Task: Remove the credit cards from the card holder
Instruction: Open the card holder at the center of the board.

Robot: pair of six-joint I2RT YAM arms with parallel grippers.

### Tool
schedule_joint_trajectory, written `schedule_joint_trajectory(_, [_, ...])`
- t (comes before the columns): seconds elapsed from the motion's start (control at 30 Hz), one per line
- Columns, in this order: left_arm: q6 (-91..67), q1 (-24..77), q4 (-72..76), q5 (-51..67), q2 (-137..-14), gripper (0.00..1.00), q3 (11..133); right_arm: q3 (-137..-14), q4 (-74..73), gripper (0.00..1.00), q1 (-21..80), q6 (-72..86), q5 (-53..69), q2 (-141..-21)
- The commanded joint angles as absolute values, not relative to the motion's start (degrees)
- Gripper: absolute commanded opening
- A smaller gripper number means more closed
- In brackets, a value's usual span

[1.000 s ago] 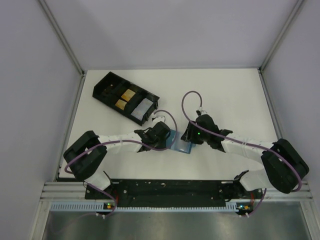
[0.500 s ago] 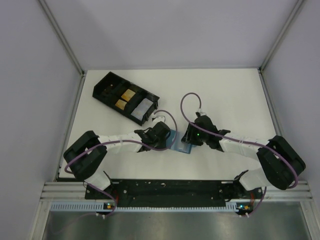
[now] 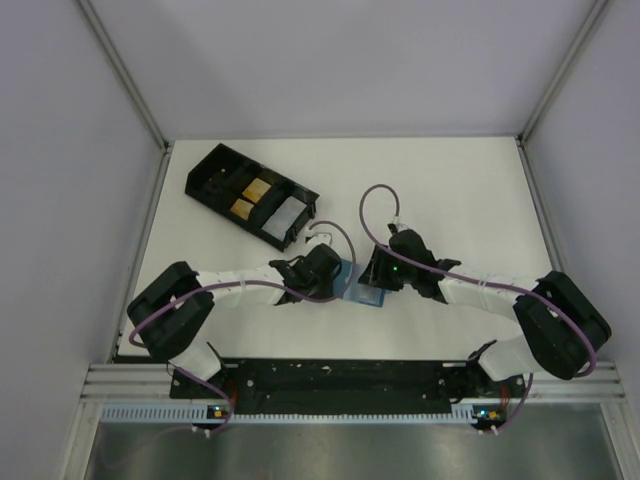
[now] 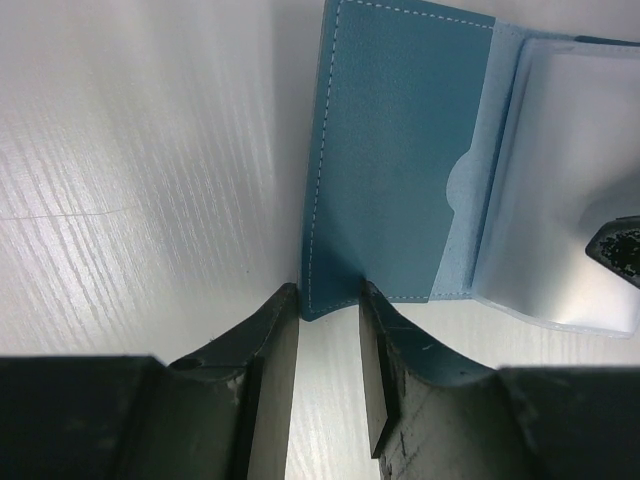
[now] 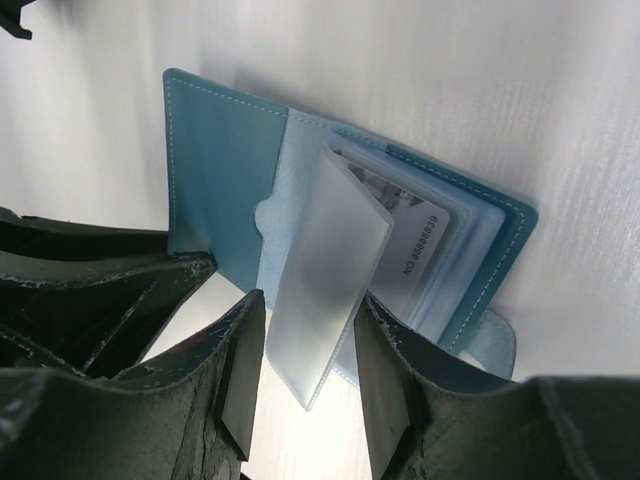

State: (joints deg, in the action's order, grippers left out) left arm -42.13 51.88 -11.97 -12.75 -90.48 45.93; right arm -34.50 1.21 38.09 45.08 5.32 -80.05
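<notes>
**Top view.** The card holder [image 3: 360, 291] lies open on the white desk [image 3: 450, 190], near the desk's near edge and between the two arms. The left tool [image 3: 338, 274] meets it from the left and the right tool [image 3: 374, 276] from the right. A black compartmented tray [image 3: 212, 166] sits well apart toward the far left corner, holding two tan items and one pale one.

**Left wrist view.** The darker blue cover panel [image 4: 390, 150], edged with white stitching, lies flat. A paler inner pocket with a round thumb notch adjoins it on the right. The left tool's fingers [image 4: 275, 340] stand close together with only a narrow gap. The cover's near corner lies in that gap, passing under the right-hand fingertip. Whether the tool is pinching this corner or merely resting on it cannot be told. A dark fingertip of the right tool shows at the right edge, on a frosted sleeve.

**Right wrist view.** A frosted plastic sleeve [image 5: 322, 280] tilts up from the stack of sleeves and rises between the right tool's fingers [image 5: 385, 375], which stand moderately apart. Its long edges meet both inner faces in this view, so it cannot be told whether they are clenched on it. Beneath it, a card [image 5: 418, 238] printed with a number lies in the next sleeve. The closing tab [image 5: 492, 345] projects from the holder's right-hand edge.
</notes>
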Motion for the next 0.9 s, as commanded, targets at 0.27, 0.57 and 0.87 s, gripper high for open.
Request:
schedule_joint_trajectory(0.27, [-44.6, 52.3, -8.9, -10.2, -84.8, 0.44, 41.5, -41.7, 6.2, 0.44, 40.0, 43.3, 10.7, -84.5])
schedule_joint_trajectory(0.57, [-48.2, 52.3, -6.4, -10.9, -77.4, 0.48, 35.6, -46.8, 6.1, 0.52, 41.4, 42.3, 13.2, -90.7])
schedule_joint_trajectory(0.87, [-47.3, 52.3, -1.4, -5.2, -64.1, 0.49, 29.9, -50.7, 3.3, 0.54, 41.6, 41.8, 14.0, -97.2])
